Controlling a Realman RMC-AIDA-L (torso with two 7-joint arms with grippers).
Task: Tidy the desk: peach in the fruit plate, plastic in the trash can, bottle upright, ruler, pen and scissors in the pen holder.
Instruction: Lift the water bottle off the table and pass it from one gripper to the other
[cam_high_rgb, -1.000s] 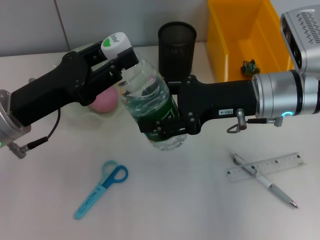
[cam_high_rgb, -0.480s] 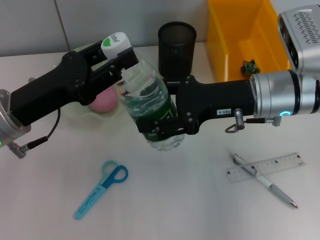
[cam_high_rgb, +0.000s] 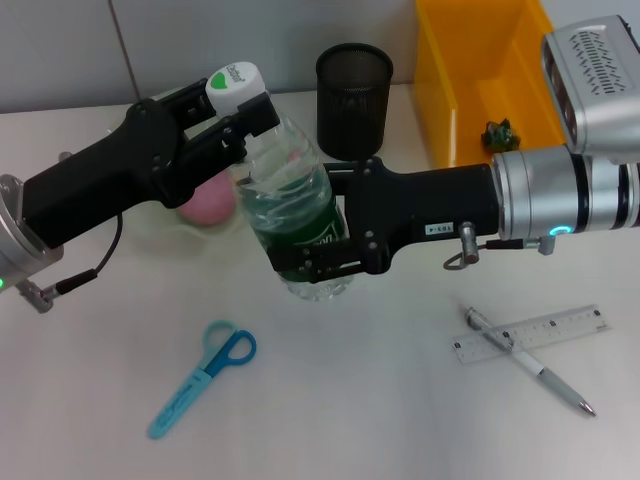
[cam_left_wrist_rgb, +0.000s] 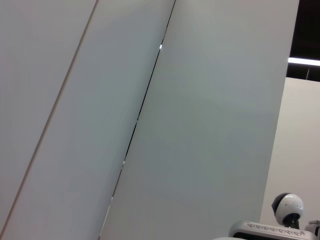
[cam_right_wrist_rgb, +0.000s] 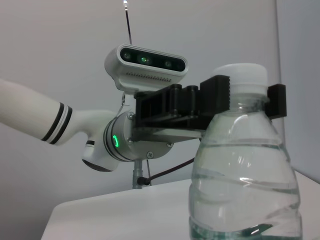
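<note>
A clear bottle (cam_high_rgb: 292, 205) with a green label and white cap is held tilted above the table by both grippers. My left gripper (cam_high_rgb: 248, 118) is shut on its neck just under the cap. The right wrist view shows my left gripper's black fingers (cam_right_wrist_rgb: 216, 95) on either side of the bottle (cam_right_wrist_rgb: 245, 175) neck. My right gripper (cam_high_rgb: 312, 262) is shut around the bottle's lower body. The pink peach (cam_high_rgb: 207, 204) lies in the pale fruit plate (cam_high_rgb: 165, 222). Blue scissors (cam_high_rgb: 203, 377), ruler (cam_high_rgb: 535, 332) and pen (cam_high_rgb: 530, 364) lie on the table. The black mesh pen holder (cam_high_rgb: 354, 85) stands behind.
A yellow bin (cam_high_rgb: 445, 90) stands at the back right with a small dark green scrap (cam_high_rgb: 500, 132) inside. The pen lies across the ruler. The left wrist view shows mostly a wall.
The right arm has moved left and carried the bottle's base left with it. The left gripper stayed in place at the neck.
</note>
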